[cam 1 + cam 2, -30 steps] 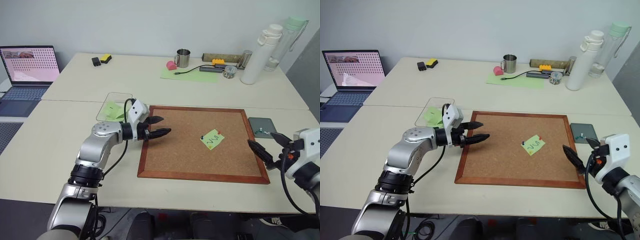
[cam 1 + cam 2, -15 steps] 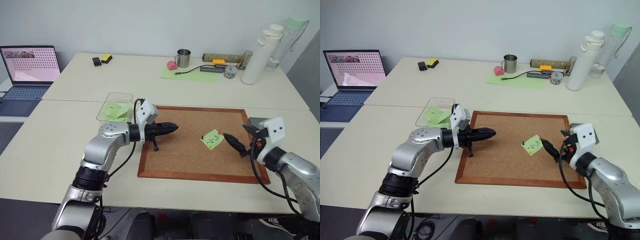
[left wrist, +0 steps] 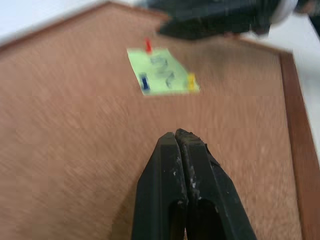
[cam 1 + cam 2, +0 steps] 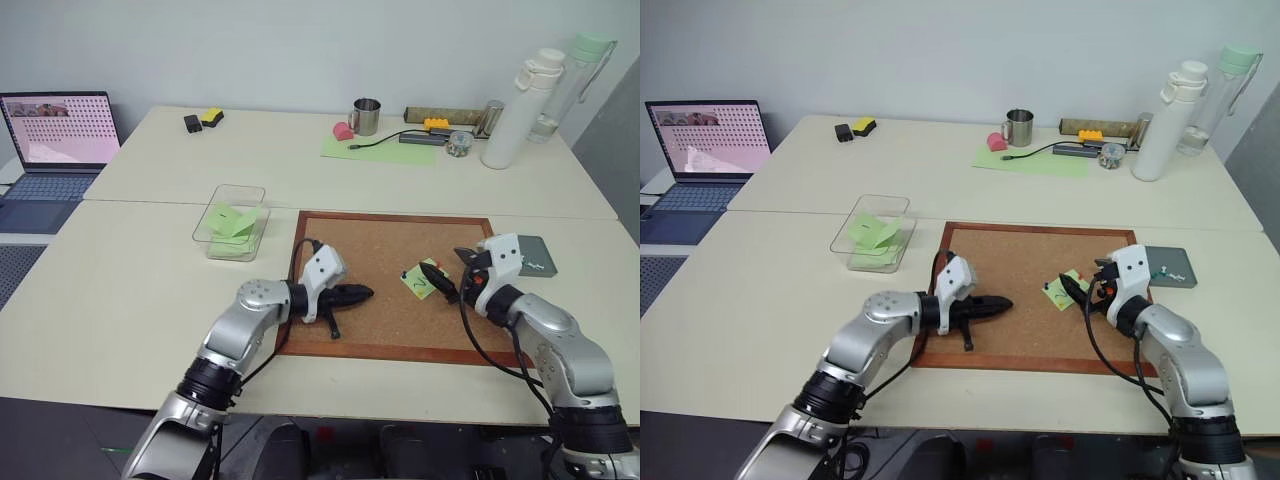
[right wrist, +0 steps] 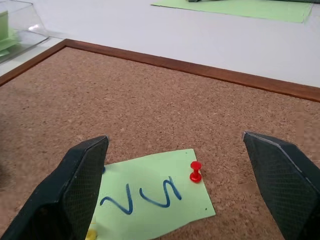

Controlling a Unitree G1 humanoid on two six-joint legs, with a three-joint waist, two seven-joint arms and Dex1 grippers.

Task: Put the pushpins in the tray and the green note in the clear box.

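The green note (image 5: 150,196) with a blue squiggle lies on the corkboard (image 4: 380,250). A red pushpin (image 5: 195,171) stands at one corner. A dark blue one (image 3: 143,82) and a yellow one (image 3: 190,81) sit at other edges. My right gripper (image 5: 175,141) is open, low over the board, its fingers (image 5: 80,185) either side of the note. My left gripper (image 4: 365,293) is shut on nothing, resting low near the board's front left and pointing at the note. The grey tray (image 4: 1178,266) lies right of the board. The clear box (image 4: 232,222) at the left holds green notes.
A laptop (image 4: 55,140) stands at the far left. At the back are a steel mug (image 4: 366,115), a pale green mat (image 4: 380,148) with a cable, and a tall white bottle (image 4: 515,110). The corkboard's wooden frame (image 4: 400,352) is slightly raised.
My left gripper has shut and dropped down and right onto the board's front part. My right gripper, still open, has swung in from the right edge to the note.
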